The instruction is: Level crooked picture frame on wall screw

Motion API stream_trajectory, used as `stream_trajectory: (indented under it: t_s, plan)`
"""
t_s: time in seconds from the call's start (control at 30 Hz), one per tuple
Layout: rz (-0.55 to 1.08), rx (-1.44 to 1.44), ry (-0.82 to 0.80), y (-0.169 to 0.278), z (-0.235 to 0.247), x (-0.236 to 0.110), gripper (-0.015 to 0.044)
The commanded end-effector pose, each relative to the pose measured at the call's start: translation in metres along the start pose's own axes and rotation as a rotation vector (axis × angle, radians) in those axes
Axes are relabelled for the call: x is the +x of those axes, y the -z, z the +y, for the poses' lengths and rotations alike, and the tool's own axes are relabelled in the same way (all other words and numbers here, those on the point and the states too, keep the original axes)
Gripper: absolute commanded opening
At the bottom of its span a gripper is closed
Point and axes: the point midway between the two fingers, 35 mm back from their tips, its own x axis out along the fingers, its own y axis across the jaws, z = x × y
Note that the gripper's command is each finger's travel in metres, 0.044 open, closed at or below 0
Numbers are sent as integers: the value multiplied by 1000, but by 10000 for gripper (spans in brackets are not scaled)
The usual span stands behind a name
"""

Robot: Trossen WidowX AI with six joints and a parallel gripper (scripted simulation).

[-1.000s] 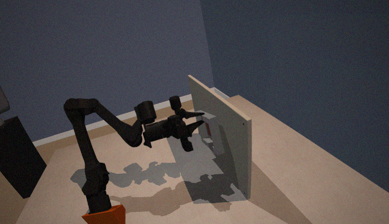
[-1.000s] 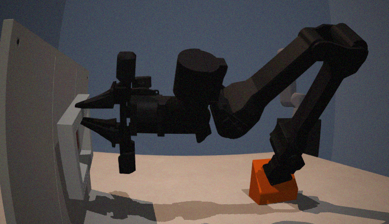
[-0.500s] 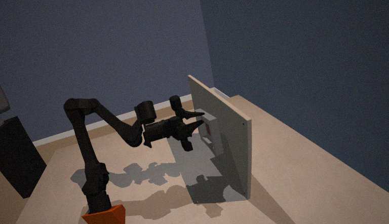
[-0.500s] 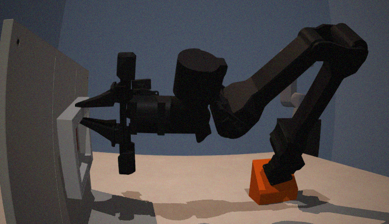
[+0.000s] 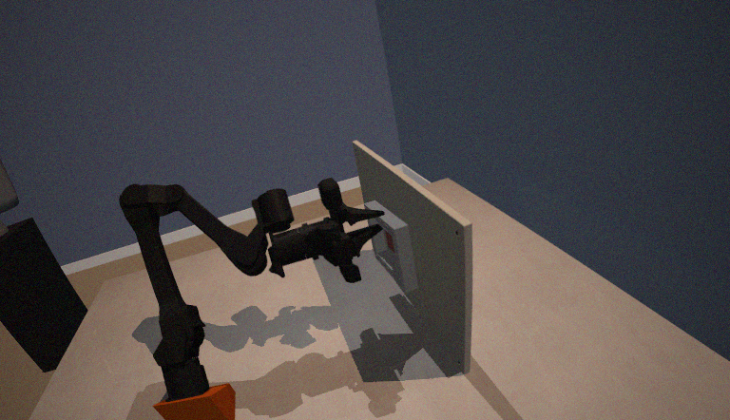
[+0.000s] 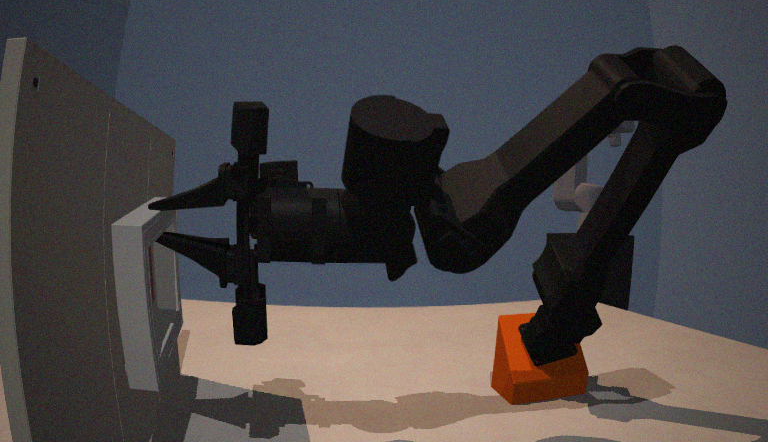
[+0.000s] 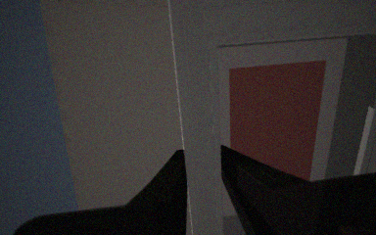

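Note:
The picture frame (image 5: 402, 266) (image 6: 133, 301) (image 7: 201, 98) is light grey with a red picture (image 5: 388, 239) (image 7: 274, 113). It sits against the upright grey wall panel (image 5: 441, 264) (image 6: 62, 188) (image 7: 113, 98). My gripper (image 5: 379, 220) (image 6: 154, 222) (image 7: 200, 154) reaches horizontally to the frame's upper edge and is shut on its top bar, one finger above the bar and one below it. The screw and the notched strip are hidden behind the frame. I cannot tell from these views how level the frame is.
The arm stands on an orange base block (image 5: 199, 402) (image 6: 526, 369) at the near end of the beige table (image 5: 538, 313). A dark box (image 5: 31, 292) stands off the table at the left. Blue room walls lie behind.

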Motion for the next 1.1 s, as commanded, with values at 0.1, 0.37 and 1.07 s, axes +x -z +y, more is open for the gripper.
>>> stream_trajectory:
  t_s: [0.1, 0.37, 1.07]
  plan:
    - [3, 35, 0, 0, 0, 0, 0]
    - [3, 82, 0, 0, 1, 0, 0]
    - [1, 119, 0, 0, 1, 0, 260]
